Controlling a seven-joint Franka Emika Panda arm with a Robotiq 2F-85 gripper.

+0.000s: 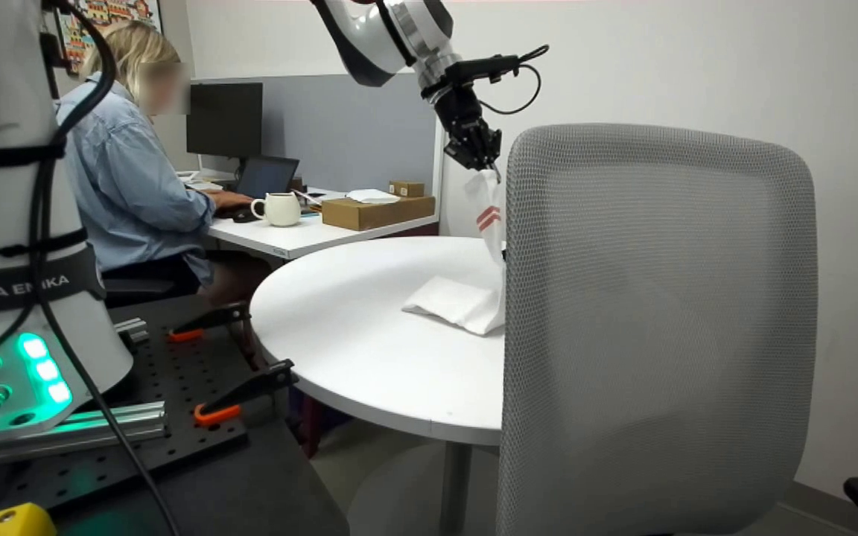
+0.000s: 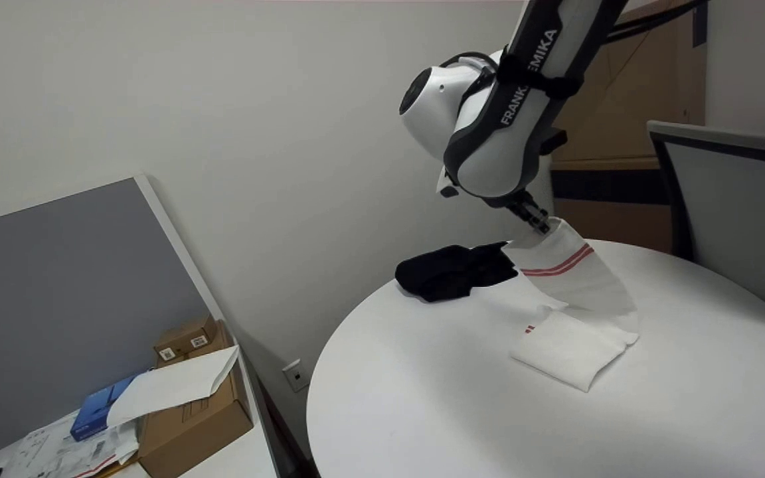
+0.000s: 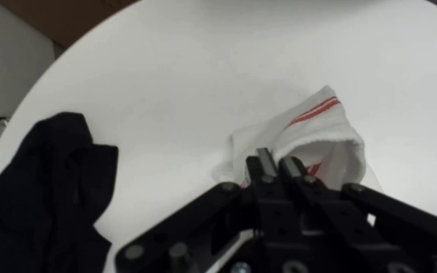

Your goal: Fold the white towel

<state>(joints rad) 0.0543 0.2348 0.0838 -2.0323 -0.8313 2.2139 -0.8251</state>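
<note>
The white towel shows in both exterior views [image 1: 455, 301] [image 2: 575, 348] and in the wrist view [image 3: 326, 121]. It is thin white cloth with thin red stripes near one edge. My gripper [image 1: 490, 168] is shut on its upper edge, as the other exterior angle also shows at the fingertips [image 2: 542, 228]. The striped part hangs from the fingers above the table. The lower part lies on the tabletop, folded over itself. In the wrist view the fingertips [image 3: 277, 157] are close together, with the towel's edge curling up beside them. The chair hides part of the towel in an exterior view.
The round white table [image 1: 354, 335] carries the towel and a crumpled black cloth [image 2: 452, 272], also in the wrist view [image 3: 47, 182]. A grey mesh chair [image 1: 660, 320] stands at the table. A desk with cardboard boxes [image 1: 377, 212] and a seated person [image 1: 127, 164] are beyond.
</note>
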